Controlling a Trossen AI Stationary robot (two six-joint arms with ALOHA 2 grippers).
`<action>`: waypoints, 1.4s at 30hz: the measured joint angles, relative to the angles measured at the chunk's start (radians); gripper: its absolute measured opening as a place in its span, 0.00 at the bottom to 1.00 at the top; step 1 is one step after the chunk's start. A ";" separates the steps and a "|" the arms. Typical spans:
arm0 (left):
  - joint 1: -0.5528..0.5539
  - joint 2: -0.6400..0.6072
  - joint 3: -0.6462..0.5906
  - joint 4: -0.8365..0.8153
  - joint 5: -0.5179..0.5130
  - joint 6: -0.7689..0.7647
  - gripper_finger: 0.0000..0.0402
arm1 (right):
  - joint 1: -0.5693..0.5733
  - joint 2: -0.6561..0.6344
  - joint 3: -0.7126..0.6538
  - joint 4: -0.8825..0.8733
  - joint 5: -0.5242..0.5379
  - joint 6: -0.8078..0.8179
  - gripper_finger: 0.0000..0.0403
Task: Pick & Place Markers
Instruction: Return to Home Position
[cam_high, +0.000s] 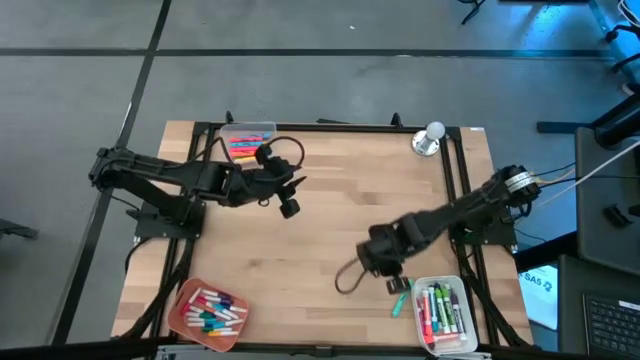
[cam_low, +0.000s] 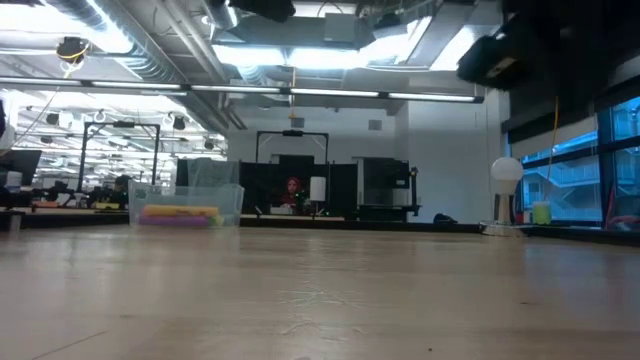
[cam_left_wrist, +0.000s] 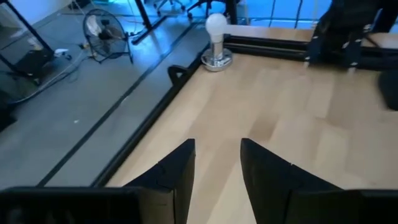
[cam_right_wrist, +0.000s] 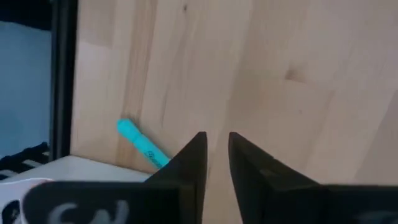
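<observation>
Hovering slightly parted and empty, my right end effector (cam_right_wrist: 214, 140) sits just beside 1 teal marker (cam_right_wrist: 142, 145), which lies flat along the clear bin (cam_high: 417, 325) at the tabletop's (cam_high: 330, 170) right corner. My left end effector (cam_high: 289, 208), also parted and empty, is well apart.

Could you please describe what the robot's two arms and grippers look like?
The left arm and right arm are black, slim and jointed. The left gripper and right gripper each have two flat black fingers tapering to blunt tips. A thin black cable loops beside each wrist.
</observation>
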 joint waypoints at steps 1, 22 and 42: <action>0.007 0.002 0.000 -0.003 -0.001 0.003 0.31 | 0.020 0.004 0.000 0.004 0.020 0.031 0.17; -0.014 -0.008 0.000 -0.225 0.002 -0.074 0.29 | 0.309 0.258 0.000 0.012 0.015 -0.113 0.51; -0.014 -0.007 0.000 -0.250 0.076 -0.098 0.28 | 0.214 0.315 -0.002 0.057 -0.006 -0.162 0.15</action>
